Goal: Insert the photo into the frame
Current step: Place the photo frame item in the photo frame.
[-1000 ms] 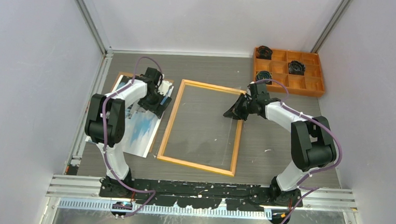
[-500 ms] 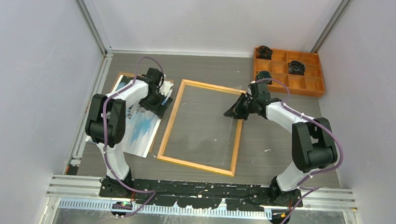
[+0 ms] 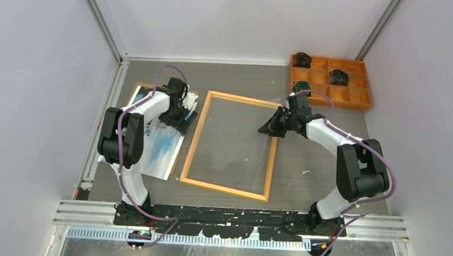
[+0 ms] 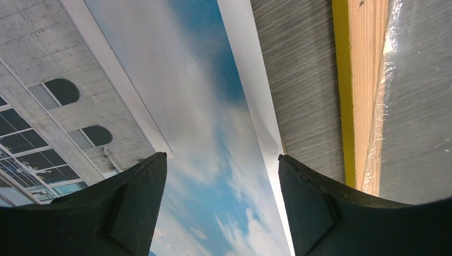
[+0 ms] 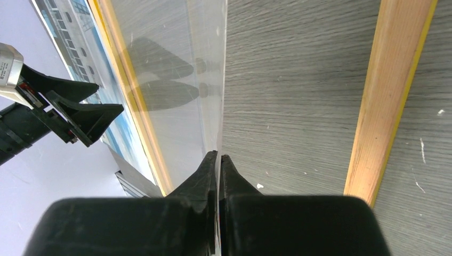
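the photo (image 3: pixel 162 146) lies face up on the table (image 3: pixel 311 169), showing a white building and blue sky. it is just left of the frame (image 3: pixel 225 189) and outside it. the frame lies flat at mid-table, wood-coloured face up; its yellow edge shows in the left wrist view. your left gripper (image 4: pixel 221 160) hangs over the photo's right edge with its jaws spread wide and nothing between them. whether the tips touch the paper cannot be told. your right gripper (image 5: pixel 218 156) sits by the frame's right rail, toward its far end. its jaws are pinched almost together on the edge of a clear sheet (image 5: pixel 176 64), which extends across the frame opening. an orange tray (image 3: pixel 328 101) sits at the far right corner, close to the right arm's wrist.
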Controlling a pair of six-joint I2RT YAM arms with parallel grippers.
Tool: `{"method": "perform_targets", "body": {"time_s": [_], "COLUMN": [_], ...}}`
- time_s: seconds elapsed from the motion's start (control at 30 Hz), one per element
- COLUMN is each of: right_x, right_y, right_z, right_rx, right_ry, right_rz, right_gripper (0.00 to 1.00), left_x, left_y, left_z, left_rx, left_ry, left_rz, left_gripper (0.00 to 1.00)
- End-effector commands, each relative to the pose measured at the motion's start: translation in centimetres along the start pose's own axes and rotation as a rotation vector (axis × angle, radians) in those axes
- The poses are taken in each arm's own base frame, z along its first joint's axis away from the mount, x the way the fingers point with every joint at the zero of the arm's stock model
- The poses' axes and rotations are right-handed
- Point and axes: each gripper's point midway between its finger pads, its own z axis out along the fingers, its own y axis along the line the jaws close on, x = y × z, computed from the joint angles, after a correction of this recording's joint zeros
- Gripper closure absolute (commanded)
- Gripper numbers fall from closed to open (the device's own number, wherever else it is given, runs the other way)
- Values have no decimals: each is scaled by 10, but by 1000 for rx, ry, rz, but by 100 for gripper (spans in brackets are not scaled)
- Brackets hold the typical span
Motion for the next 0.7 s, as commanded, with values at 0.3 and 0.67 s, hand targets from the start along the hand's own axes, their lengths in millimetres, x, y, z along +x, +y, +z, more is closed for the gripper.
{"method": "perform_targets", "body": {"time_s": [0.3, 0.67], "right_x": [-13, -20], "right_y": [11, 16], "right_z": [-9, -14], "right_rx": [-31, -58], "right_ry": [-13, 27], "right_rz": [-49, -62], "right_gripper": [99, 99], "left_x": [-19, -23], "left_y": [-8, -12], "left_z": [-8, -5], "left_rx": [-12, -8], "left_ry": [-46, -46], "left_rz": [25, 39], "left_gripper": [22, 22]}}
